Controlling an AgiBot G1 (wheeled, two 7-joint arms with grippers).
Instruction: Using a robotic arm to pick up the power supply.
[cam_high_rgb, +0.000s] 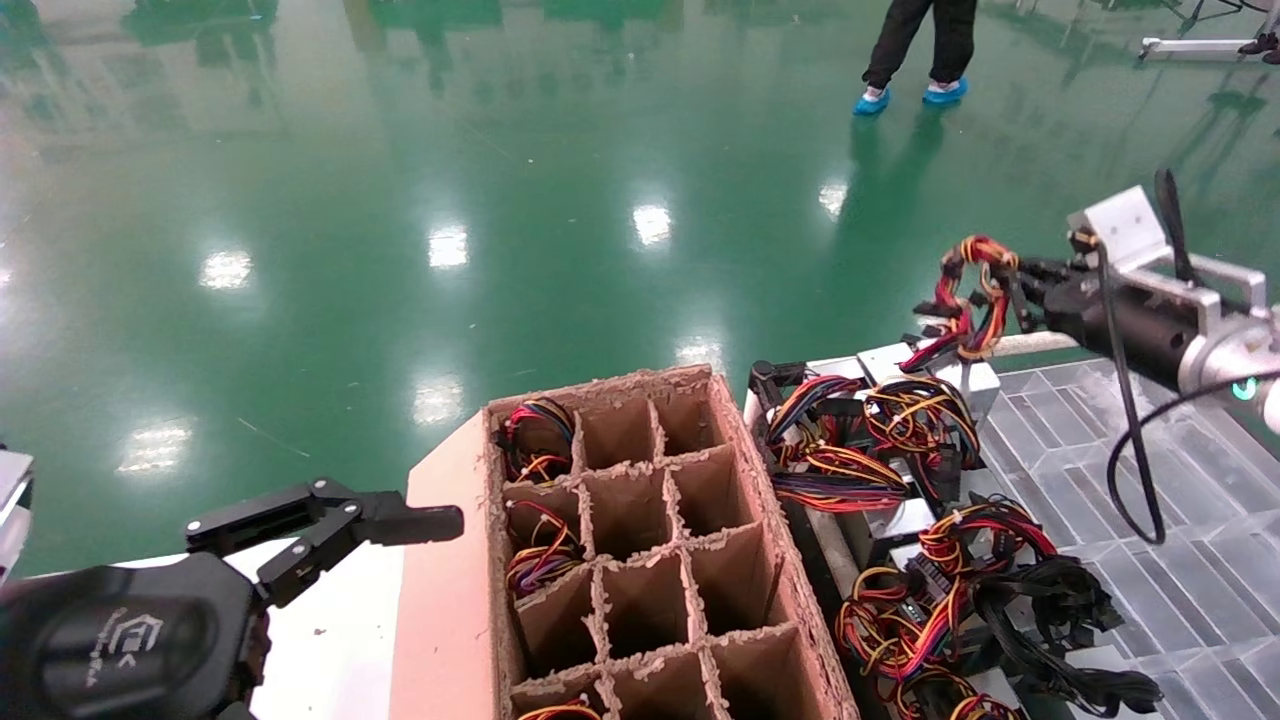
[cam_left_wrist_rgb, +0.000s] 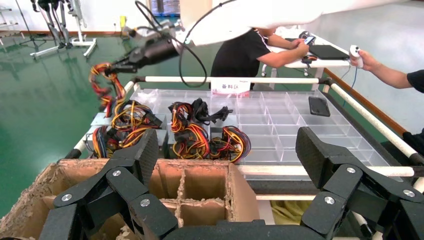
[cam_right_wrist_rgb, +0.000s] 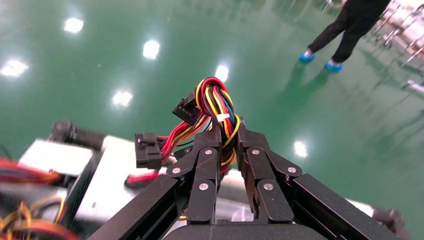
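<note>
Gripping a looped bundle of red, yellow and black wires (cam_right_wrist_rgb: 216, 107), the right hand (cam_high_rgb: 1018, 290) is clenched on the harness, both fingers (cam_right_wrist_rgb: 202, 172) pinching it at the loop, where a white tie binds it. The power supply (cam_high_rgb: 935, 372), a silver box, hangs or rests directly under that hand at the far corner of the rack; whether its base is clear of the rack cannot be told. The slack harness runs up from box to hand, so the load sits below the grip and the lift looks like a straight pull upward. A black connector (cam_right_wrist_rgb: 148, 149) dangles beside the fingers. Just past the box, toward the robot, more supplies with tangled cables (cam_high_rgb: 860, 440) crowd the clear tray (cam_high_rgb: 1180, 470); loose strands there could snag, in my judgement. Farther across, the cardboard divider box (cam_high_rgb: 640, 540) has several cells holding wires and others bare. The left hand (cam_high_rgb: 330, 530) is released, fingers spread wide, hovering beside that box on the white counter (cam_high_rgb: 340, 640), well apart from the supply. A person in blue shoe covers (cam_high_rgb: 905, 95) stands far off on the green floor.
</note>
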